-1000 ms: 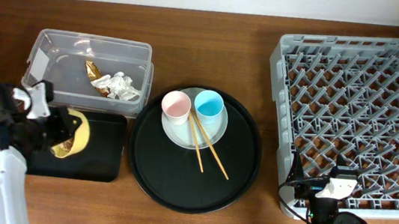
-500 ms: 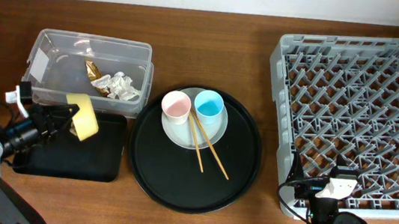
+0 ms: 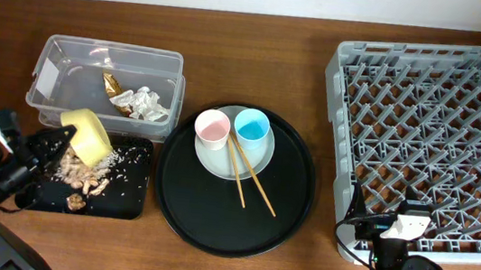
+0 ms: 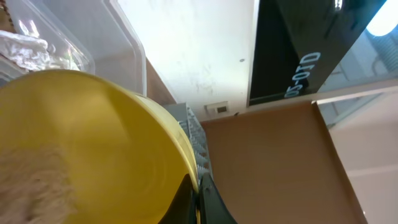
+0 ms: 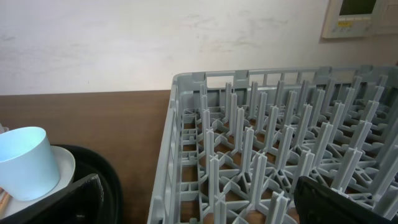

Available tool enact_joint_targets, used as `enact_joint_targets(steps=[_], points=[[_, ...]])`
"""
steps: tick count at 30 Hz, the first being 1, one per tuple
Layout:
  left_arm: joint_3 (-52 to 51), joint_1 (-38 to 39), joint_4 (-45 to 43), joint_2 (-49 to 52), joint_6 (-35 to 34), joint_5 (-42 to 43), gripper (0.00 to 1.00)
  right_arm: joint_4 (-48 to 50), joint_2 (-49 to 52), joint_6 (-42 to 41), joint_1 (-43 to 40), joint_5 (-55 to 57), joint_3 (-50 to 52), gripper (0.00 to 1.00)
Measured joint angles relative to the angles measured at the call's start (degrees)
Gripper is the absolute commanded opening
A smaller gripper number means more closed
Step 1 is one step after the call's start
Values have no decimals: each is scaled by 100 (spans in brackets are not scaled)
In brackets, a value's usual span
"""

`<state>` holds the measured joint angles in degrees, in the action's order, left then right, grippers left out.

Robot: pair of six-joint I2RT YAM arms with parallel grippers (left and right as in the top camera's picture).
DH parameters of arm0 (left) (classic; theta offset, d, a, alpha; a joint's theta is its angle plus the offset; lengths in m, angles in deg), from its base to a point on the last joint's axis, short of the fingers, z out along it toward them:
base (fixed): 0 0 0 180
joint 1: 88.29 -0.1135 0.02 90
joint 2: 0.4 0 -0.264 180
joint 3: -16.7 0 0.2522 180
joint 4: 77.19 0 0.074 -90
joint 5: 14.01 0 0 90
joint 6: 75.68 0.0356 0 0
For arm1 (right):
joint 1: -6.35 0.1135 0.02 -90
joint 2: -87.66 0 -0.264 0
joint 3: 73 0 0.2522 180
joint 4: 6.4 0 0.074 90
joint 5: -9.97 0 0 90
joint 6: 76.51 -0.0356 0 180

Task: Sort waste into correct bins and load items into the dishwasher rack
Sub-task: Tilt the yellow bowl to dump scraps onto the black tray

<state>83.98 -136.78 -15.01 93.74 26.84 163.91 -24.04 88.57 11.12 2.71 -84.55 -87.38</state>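
Note:
My left gripper [image 3: 66, 137] is shut on the rim of the small yellow bowl [image 3: 86, 135], which is tipped on its side over the shallow black tray [image 3: 128, 200]. Tan food scraps [image 3: 82, 171] lie scattered on that tray. In the left wrist view the fingers [image 4: 186, 202] pinch the bowl [image 4: 93, 143] at its edge, and some crumbs cling inside. The clear tub [image 3: 48, 72] holds the gold-brown wrapper [image 3: 115, 90] and the white napkin [image 3: 148, 104]. My right gripper [image 5: 202, 208] stands open at the front edge of the grey dishwasher rack [image 3: 433, 121].
The round black tray [image 3: 212, 224] carries the pale plate [image 3: 215, 162] with the pink cup [image 3: 212, 127], the blue cup [image 3: 252, 127] and the wooden chopsticks [image 3: 249, 184] lying across it. The rack [image 5: 249, 137] fills the right side of the table.
The left gripper has tipped the yellow bowl further over the black tray, and food scraps now lie on the tray. The right arm has not moved.

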Motion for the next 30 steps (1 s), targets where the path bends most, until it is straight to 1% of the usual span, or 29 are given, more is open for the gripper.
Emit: enact_joint_targets(steps=[2,6,9,11,15,19,23,30], points=[[-7,-105,48,0,2,24,0,0,0,0,0,0,0,99],[-17,-175,444,0,15,44,0,0,0,-2,0,0,0,98],[-24,-175,435,0,15,48,0,0,0,-2,0,0,0,99],[-31,-173,590,0,15,63,0,0,0,-2,0,2,0,99],[-48,-175,496,4,85,63,0,0,0,-4,0,2,0,99],[-50,-173,625,4,107,68,0,0,0,0,0,2,0,99],[-50,-173,446,4,142,79,1,0,0,-2,0,0,0,98],[-50,4,472,-9,144,-398,0,0,0,-2,0,0,0,99]])
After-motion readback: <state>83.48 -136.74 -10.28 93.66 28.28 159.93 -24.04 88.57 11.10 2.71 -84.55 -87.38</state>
